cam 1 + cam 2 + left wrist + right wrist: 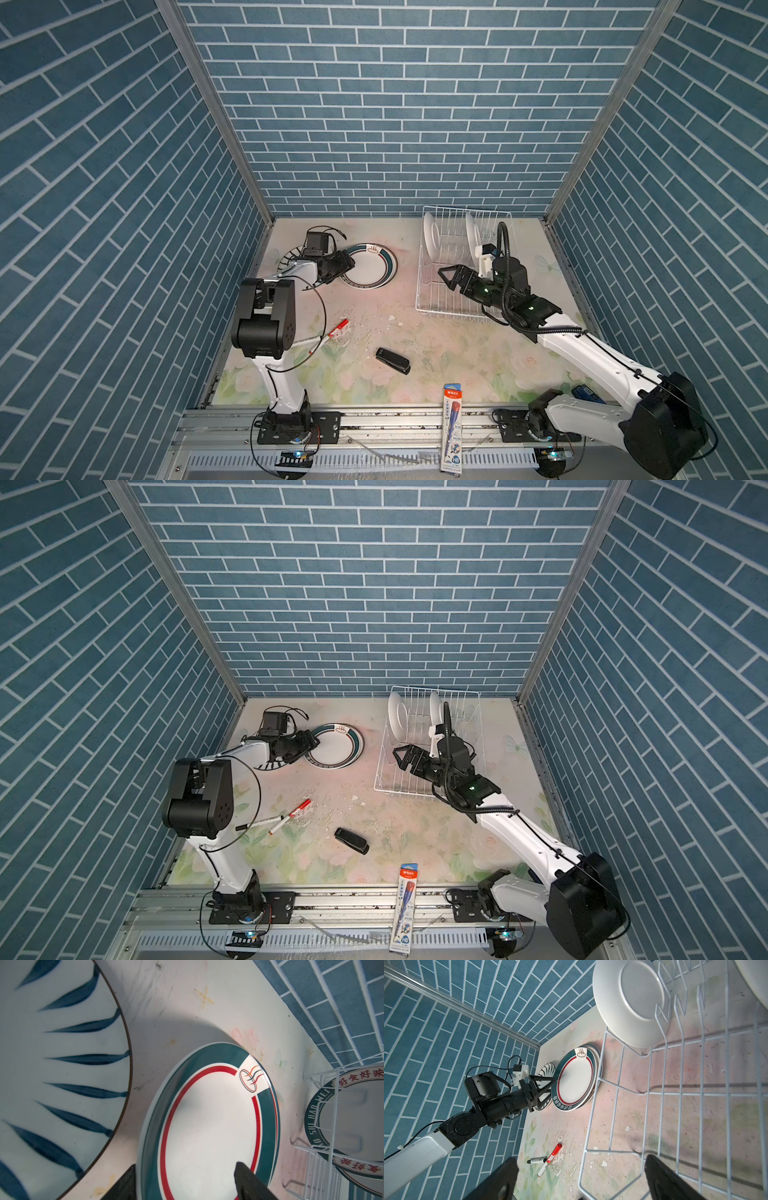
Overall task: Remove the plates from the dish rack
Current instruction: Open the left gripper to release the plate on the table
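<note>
A green-rimmed plate with a red ring [370, 268] [336, 748] [207, 1126] lies face up on a lettered-rim plate [564, 1106] at the back left of the table. My left gripper [347, 264] [311, 744] [186, 1167] [552, 1086] is open, its fingers straddling this plate's near rim. A striped plate [62, 1064] [546, 1070] lies beside it, mostly hidden under the left arm. The white wire dish rack [457, 309] [415, 791] holds two upright plates [431, 235] [472, 232] [629, 1001]. My right gripper [444, 277] [399, 758] [580, 1158] hangs open and empty over the rack's near left side.
Two markers [338, 326] [550, 1155] and a black stapler-like object [392, 360] lie mid-table. A pencil box [452, 428] rests on the front rail. Tiled walls close in the left, back and right sides.
</note>
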Robot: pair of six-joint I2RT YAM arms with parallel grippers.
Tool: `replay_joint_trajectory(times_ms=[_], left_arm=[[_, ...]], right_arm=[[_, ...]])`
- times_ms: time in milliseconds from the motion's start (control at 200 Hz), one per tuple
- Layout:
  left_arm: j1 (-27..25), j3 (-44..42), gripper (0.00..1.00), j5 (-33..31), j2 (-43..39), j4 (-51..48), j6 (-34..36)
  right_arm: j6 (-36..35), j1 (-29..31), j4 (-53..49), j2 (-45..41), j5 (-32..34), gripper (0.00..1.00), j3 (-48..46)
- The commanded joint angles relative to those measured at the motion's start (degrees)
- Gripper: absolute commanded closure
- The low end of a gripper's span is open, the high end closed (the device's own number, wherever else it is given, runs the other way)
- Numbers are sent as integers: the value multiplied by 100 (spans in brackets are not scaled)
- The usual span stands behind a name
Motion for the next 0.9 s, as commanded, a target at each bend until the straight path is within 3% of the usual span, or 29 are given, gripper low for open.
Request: replay_joint_trajectory(times_ms=[0,570,890], left_arm=[[-29,171,25,21,107,-174,115],[-91,74,23,249,-33,66,51],[-108,-563,23,358,-798,593,-11]], right_arm=[[-166,-24,-23,17,-48,4,133],[-174,-25,-34,26,-18,4,126],[-489,-28,-676,81,673,3,416]])
